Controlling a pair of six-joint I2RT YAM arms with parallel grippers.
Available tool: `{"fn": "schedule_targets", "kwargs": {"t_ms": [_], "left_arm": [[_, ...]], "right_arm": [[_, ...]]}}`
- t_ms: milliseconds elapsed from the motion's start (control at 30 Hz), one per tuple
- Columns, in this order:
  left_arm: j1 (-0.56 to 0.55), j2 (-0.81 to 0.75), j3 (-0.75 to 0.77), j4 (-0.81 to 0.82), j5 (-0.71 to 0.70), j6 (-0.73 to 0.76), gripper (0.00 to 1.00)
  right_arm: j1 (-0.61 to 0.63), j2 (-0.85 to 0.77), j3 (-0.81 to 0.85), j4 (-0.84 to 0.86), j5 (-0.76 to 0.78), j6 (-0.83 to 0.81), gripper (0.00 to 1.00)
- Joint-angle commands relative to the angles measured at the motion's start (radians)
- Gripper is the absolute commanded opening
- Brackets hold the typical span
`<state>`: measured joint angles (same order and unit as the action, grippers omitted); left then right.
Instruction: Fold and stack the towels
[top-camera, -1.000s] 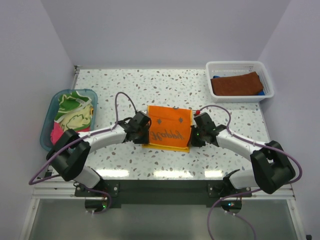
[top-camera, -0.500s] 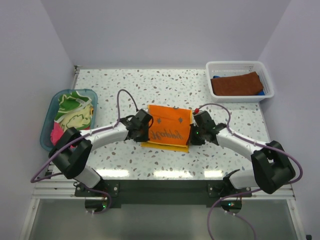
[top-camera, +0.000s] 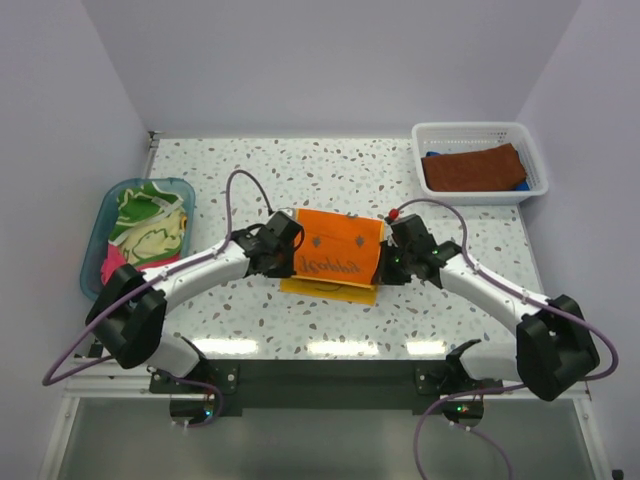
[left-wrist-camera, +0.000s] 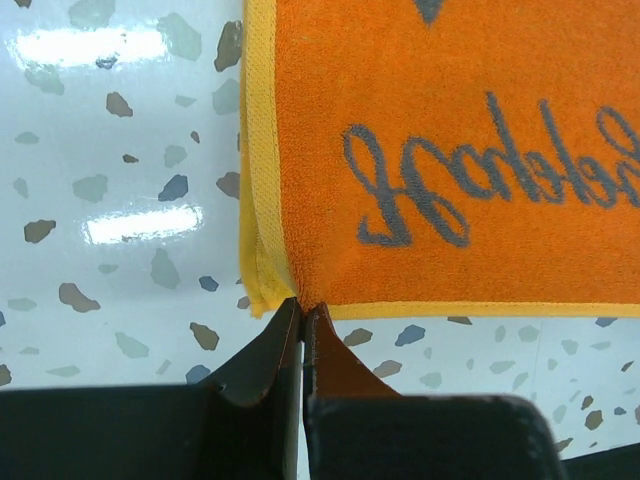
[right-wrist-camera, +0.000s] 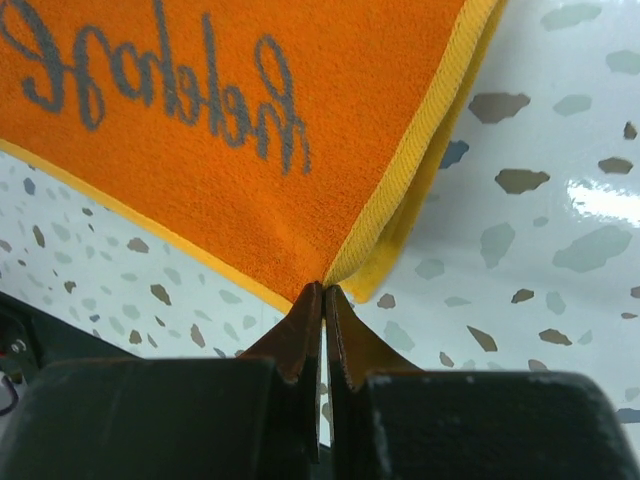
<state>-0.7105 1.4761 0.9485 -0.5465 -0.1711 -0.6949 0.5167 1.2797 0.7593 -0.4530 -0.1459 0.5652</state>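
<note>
Towel: orange terry, yellow-hemmed rectangle

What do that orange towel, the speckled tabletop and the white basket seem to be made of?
The orange towel looks like soft, matte terry cloth: fuzzy pile, ribbed yellow hem. The tabletop is hard and glossy, mirroring the lamps; real terrazzo or a speckled laminate, I cannot tell. The white basket is probably moulded plastic: thin slotted walls.
</note>
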Motion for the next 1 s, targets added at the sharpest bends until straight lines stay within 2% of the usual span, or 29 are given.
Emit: {"fn": "schedule_targets", "kwargs": {"t_ms": [0, 200, 500, 600, 700, 733, 833, 967], "left_arm": [[-0.007, -0.007, -0.054, -0.006, -0.008, 0.017, 0.0], [-0.01, 0.062, -0.089, 0.033, -0.022, 0.026, 0.0], [-0.029, 0.079, -0.108, 0.042, -0.025, 0.014, 0.02], [-0.035, 0.075, -0.106, 0.036, -0.03, 0.006, 0.09], [-0.044, 0.059, -0.091, 0.007, -0.048, -0.005, 0.22], [-0.049, 0.044, -0.086, -0.015, -0.056, -0.006, 0.29], [-0.06, 0.012, -0.062, -0.059, -0.097, -0.023, 0.39], [-0.067, -0.029, -0.056, -0.098, -0.129, -0.04, 0.48]], "right_arm": [[0.002, -0.005, -0.064, 0.016, -0.052, 0.007, 0.0], [0.002, 0.087, -0.13, 0.111, -0.058, 0.015, 0.01], [0.002, 0.109, -0.135, 0.103, -0.004, -0.002, 0.01], [0.002, 0.096, -0.123, 0.079, 0.005, -0.007, 0.07], [0.002, 0.069, -0.104, 0.048, 0.009, -0.011, 0.17], [0.002, 0.049, -0.098, 0.039, 0.012, -0.013, 0.19], [0.002, 0.009, -0.069, -0.006, 0.028, -0.025, 0.26], [0.003, -0.025, -0.034, -0.07, 0.048, -0.042, 0.32]]}}
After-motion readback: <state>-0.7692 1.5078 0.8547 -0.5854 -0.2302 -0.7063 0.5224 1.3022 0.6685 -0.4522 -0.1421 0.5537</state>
